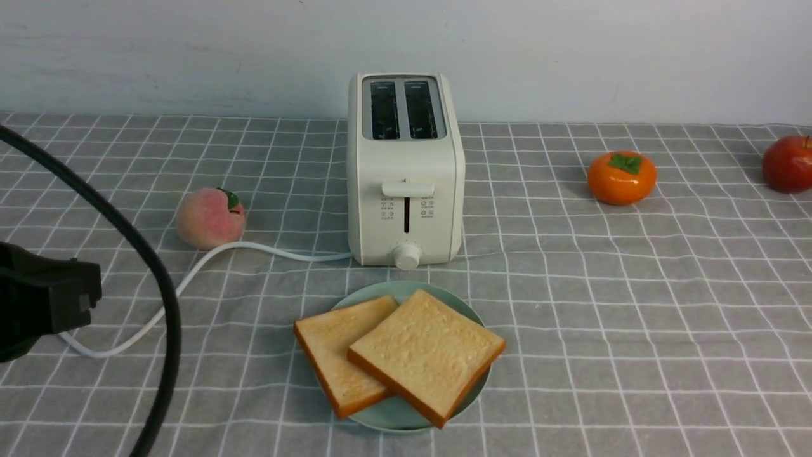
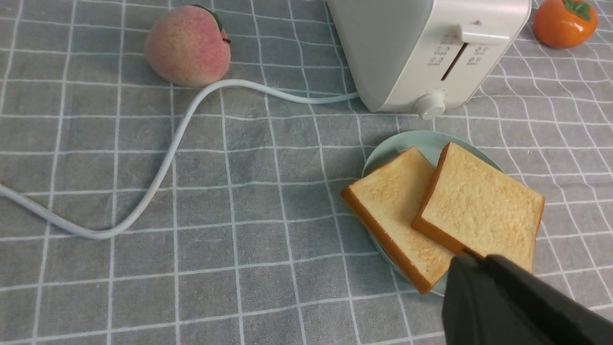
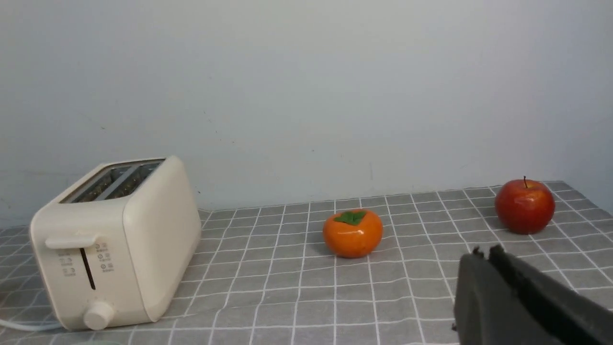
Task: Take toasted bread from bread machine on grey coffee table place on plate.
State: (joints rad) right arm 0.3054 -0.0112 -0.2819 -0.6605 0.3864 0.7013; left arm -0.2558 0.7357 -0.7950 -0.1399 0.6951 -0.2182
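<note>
1. The bread machine stands upright toward the back edge of the grey coffee table, a worktop under gridded cloth; both slots on its top are dark and bare, and its lever sits high on the front.
2. The plate lies just in front of the bread machine, closer to the front edge of the worktop.
3. Both slices of toasted bread rest on the plate, one slice partly over the other, their corners jutting past the rim.
4. A white cord runs from the bread machine toward the left edge of the worktop, passing just in front of a peach.
5. A persimmon sits toward the back right of the worktop, with a red apple at the right edge beyond it.
6. The left claw is pressed together, holding nothing, and hangs high over the left part of the worktop.
7. The right claw is likewise pressed together and empty, out over the right part of the worktop.
</note>
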